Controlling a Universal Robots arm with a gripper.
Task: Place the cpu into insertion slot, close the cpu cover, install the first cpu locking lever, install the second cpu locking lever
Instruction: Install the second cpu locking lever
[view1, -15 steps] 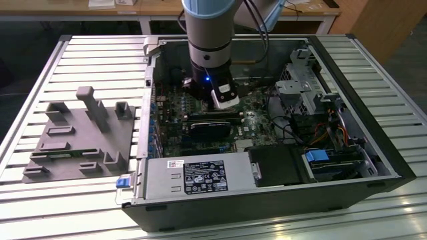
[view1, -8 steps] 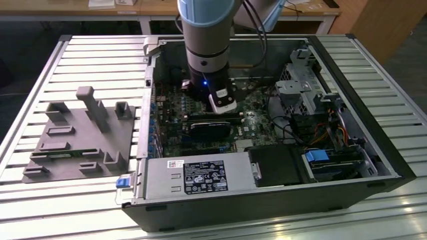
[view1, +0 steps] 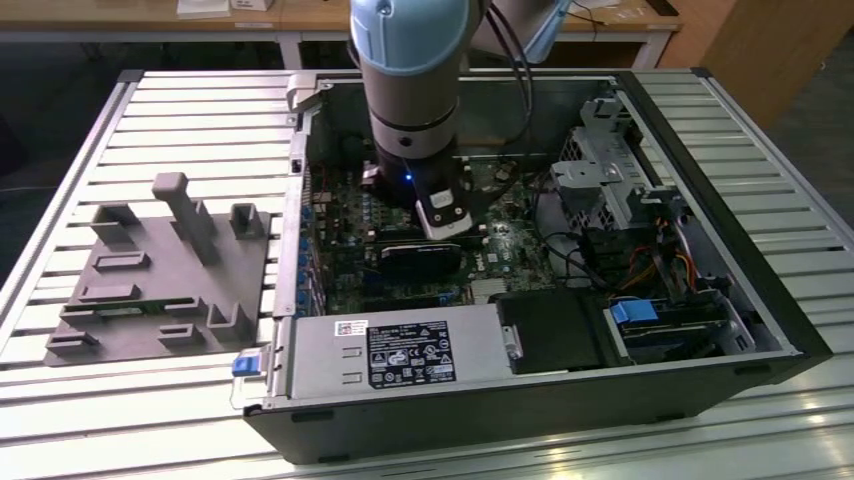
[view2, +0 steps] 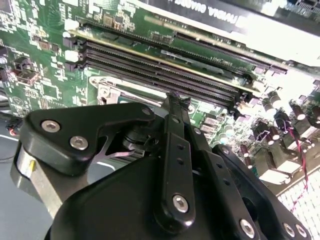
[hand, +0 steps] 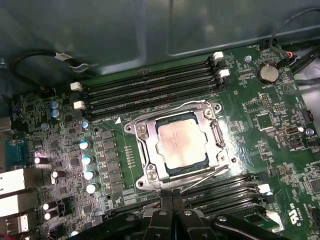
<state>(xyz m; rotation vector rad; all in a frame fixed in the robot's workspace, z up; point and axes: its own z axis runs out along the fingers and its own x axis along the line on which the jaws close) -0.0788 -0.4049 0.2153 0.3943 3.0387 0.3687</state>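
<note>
In the exterior view, I see my arm (view1: 411, 90) reaching straight down into an open computer case (view1: 534, 400) that lies on a slatted metal table (view1: 147, 110). The gripper (view1: 419, 218) hangs low over the green motherboard (view1: 347, 240). A grey plastic fixture (view1: 160, 270) sits on the table toward the exterior view's left, right next to the case.

In the second wrist view, the gripper's (view2: 175, 100) black linkages crowd the foreground, and its fingers meet at a point just above the silver rim of the insertion slot (view2: 112, 92), beside long black memory slots (view2: 160, 70).

In the first wrist view, the cpu (hand: 181, 145) lies seated in the insertion slot (hand: 150, 172), and the cpu cover (hand: 216, 137) is folded down around it, its silver frame ringing the chip's metal top. Thin locking levers (hand: 200, 179) run along the frame's edge. The gripper (hand: 172, 202) has its fingers pressed together, holding nothing, just beside the socket's near edge.
</note>
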